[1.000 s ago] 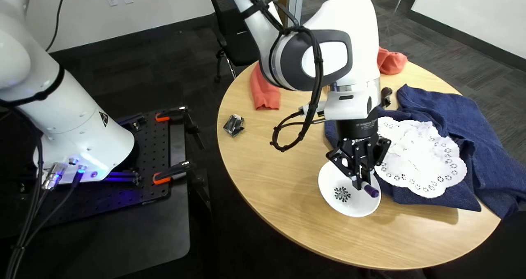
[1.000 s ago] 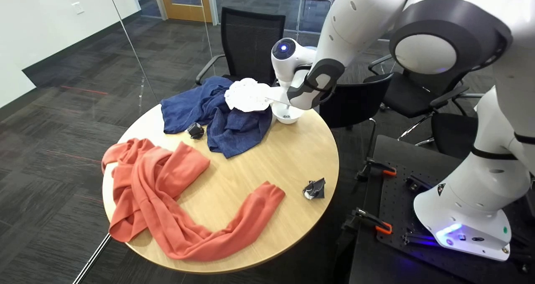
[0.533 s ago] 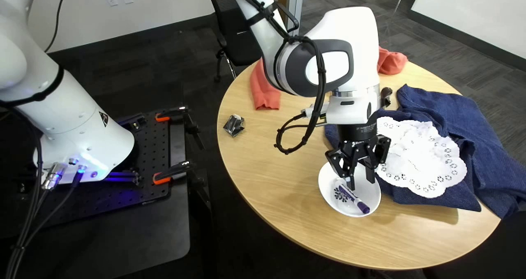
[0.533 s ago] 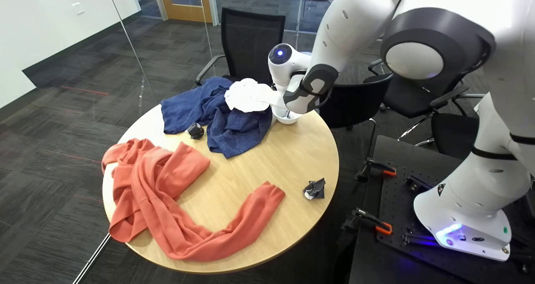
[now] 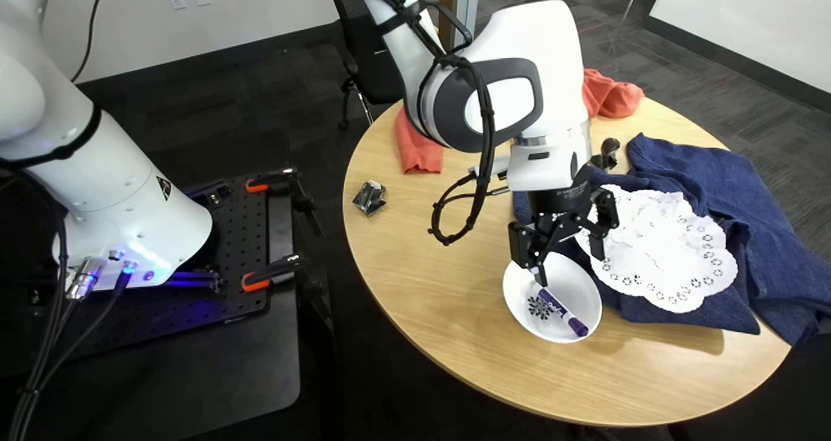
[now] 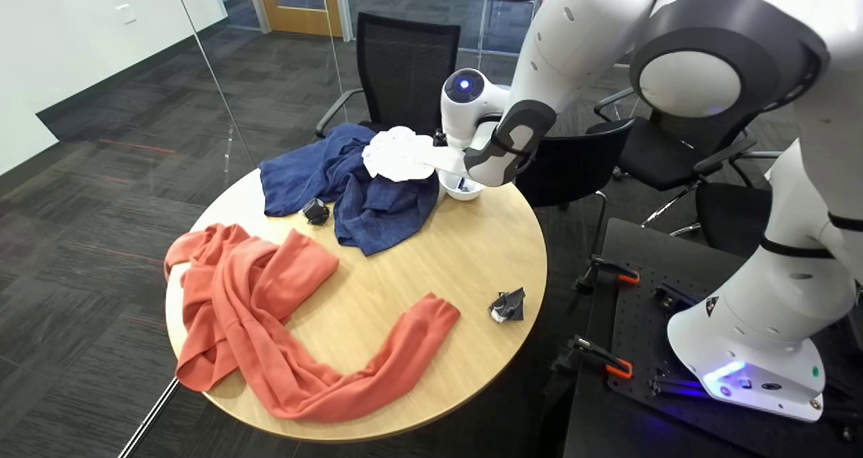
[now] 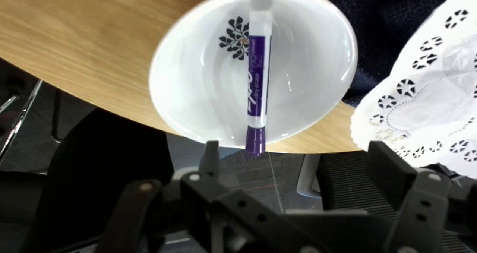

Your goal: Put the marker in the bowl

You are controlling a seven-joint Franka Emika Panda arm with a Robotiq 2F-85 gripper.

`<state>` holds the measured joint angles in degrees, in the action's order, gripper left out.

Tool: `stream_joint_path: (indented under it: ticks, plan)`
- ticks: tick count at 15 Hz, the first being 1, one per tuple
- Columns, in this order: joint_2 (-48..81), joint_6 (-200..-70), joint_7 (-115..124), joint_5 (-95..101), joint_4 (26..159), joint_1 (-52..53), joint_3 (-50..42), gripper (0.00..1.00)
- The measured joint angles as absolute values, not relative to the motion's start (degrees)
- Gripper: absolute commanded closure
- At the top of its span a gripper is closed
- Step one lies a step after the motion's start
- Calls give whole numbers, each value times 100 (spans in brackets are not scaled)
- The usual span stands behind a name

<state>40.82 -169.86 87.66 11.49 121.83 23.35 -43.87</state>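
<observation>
Marker (image 5: 561,312) has changed place: between the fingers a second ago, it now lies in the bowl (image 5: 578,288), and the gripper (image 5: 569,265) has spread wide. Fingers far apart, holding nothing; in an exterior view one tip shows before the bowl's far rim, the other before the edge of the doily (image 5: 669,265). Marker slants partly over the bowl's dark pattern; in the wrist view its purple cap end overlaps the rim. Bowl upright, near the lower edge of the round tabletop (image 5: 441,278), just beside the blue cloth (image 5: 746,181). Doily on that cloth, which runs over the right edge. Crumpled dark wrapper (image 5: 370,198) by the left edge. In an exterior view, coral garment (image 6: 303,377) sprawls over the left edge.
</observation>
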Motion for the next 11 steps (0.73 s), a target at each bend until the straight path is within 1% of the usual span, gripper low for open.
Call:
stream_joint_path:
  ticks: [7, 11]
  plan:
    - [3175, -17722, 7978, 997, 13266, 2643, -4468, 0]
    - [2721, -17786, 7500, 730, 13632, 2819, -4498, 0]
